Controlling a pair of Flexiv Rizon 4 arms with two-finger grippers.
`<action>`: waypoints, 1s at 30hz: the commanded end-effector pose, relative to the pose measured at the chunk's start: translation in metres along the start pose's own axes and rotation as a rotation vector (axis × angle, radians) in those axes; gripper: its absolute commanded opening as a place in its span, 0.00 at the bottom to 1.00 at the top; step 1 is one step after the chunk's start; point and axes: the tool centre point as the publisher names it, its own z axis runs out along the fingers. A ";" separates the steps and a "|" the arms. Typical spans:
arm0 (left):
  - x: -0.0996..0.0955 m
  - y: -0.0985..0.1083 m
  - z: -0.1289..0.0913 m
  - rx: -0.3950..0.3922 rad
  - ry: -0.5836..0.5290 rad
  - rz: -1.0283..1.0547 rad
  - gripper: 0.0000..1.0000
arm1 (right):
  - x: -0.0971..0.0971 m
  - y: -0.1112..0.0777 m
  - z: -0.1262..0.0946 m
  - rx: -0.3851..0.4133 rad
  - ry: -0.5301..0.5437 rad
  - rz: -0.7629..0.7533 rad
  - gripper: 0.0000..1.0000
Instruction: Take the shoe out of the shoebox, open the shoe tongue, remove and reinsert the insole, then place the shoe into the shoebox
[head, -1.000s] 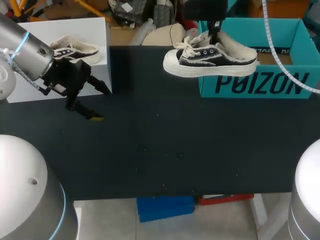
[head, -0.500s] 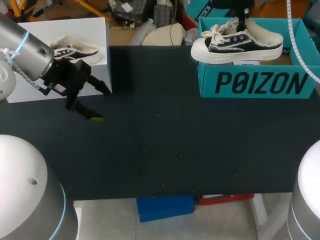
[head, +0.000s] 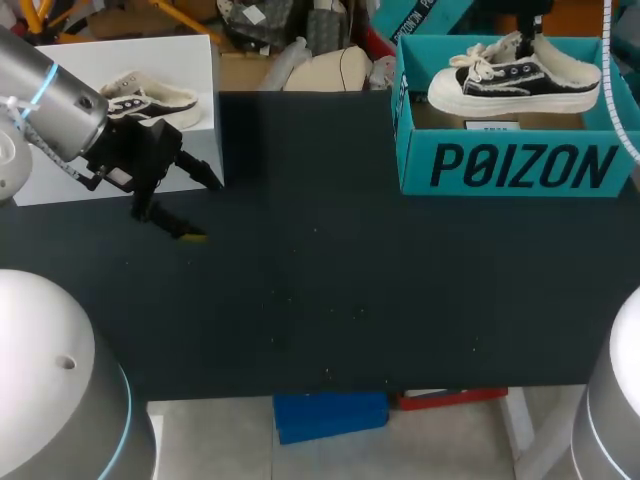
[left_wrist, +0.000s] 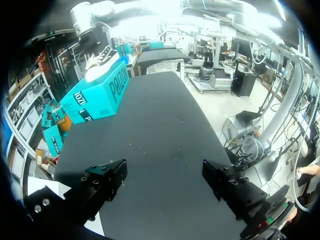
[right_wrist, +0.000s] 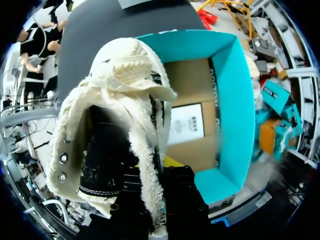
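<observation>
Fleecy shoe (right_wrist: 125, 85) over half-hidden right jaws

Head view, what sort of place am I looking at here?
Most likely a robot lab's test bench: a black table, the right gripper holding a shoe over an open teal shoebox, and the left gripper open above the table.

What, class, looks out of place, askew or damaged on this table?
Nothing is spilled or damaged. The shoe hangs roughly level over the open shoebox, gripped by the right jaws. One oddity: a second shoe sits apart on a white box at the left.
</observation>
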 end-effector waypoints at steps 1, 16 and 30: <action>0.001 0.000 0.000 -0.004 0.000 -0.001 1.00 | -0.031 -0.010 0.012 -0.020 0.057 0.006 0.00; 0.001 0.000 0.000 -0.004 0.000 -0.001 1.00 | -0.050 -0.016 0.067 -0.082 0.058 0.039 0.00; 0.001 0.000 0.000 -0.004 0.000 -0.001 1.00 | -0.037 -0.004 0.121 -0.126 0.074 0.077 0.00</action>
